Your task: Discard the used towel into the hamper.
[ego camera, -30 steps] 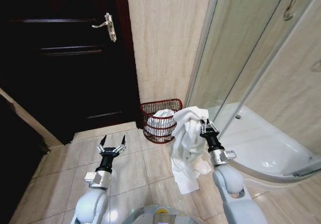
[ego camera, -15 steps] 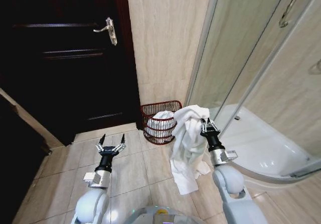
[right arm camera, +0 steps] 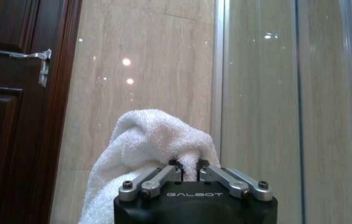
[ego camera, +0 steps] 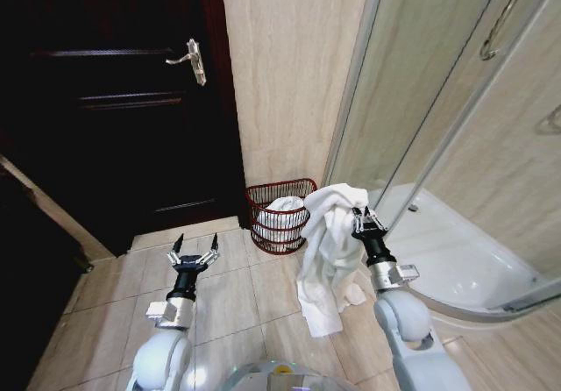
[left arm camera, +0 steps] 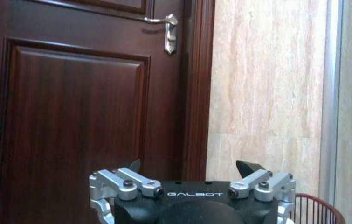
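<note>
From the head view, the right gripper (ego camera: 358, 219) pinches the used towel (ego camera: 326, 259), which hangs limp beside the hamper (ego camera: 280, 215) at the wall's foot; soft and light, it looks best held by a bunched fold. The hamper already holds white cloth. The left gripper (ego camera: 194, 255) waits spread over the floor. The left wrist view shows its fingers (left arm camera: 250, 168) apart. The right wrist view shows fingers pressed on terry.

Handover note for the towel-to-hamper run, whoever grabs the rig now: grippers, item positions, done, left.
Right gripper: shut on the white towel, held up in the air, hanging toward the floor tiles.
Left gripper: open, idle, raised over the floor near the dark door.
Hamper: on the floor by the wall, ahead and left of the towel, white cloth already inside.
Done: towel grasped and lifted.
Left: carry it over the hamper and release.
</note>
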Motion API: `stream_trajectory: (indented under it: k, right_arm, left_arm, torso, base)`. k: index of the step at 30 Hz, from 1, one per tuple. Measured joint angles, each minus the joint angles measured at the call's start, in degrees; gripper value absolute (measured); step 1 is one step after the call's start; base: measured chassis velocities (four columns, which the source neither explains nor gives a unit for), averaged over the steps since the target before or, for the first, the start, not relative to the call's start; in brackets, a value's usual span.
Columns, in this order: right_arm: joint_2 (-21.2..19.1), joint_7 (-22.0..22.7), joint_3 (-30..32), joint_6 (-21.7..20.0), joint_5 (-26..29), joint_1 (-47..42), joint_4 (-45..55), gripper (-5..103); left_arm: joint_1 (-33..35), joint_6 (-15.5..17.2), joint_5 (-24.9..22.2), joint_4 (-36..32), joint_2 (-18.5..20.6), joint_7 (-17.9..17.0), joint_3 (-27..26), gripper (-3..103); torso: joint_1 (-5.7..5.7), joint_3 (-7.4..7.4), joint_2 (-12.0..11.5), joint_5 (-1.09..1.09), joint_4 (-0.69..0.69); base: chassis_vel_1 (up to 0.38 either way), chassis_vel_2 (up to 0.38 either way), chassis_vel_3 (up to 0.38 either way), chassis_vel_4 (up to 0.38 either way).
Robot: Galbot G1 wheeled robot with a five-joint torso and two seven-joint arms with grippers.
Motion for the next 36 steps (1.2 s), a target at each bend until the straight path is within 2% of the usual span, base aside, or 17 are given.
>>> stream_trajectory:
  k: [36]
  right_arm:
    - [-0.33, -0.05, 0.61, -0.41, 0.91, 0.31, 0.21, 11]
  left_arm:
    - [-0.07, 0.39, 1.0, -0.48, 0.38, -0.31, 0.7, 100]
  torso:
    - [3.15, 5.36, 8.5, 0.0, 0.0]
  base:
    - [0.0, 0.0, 0.0, 0.0]
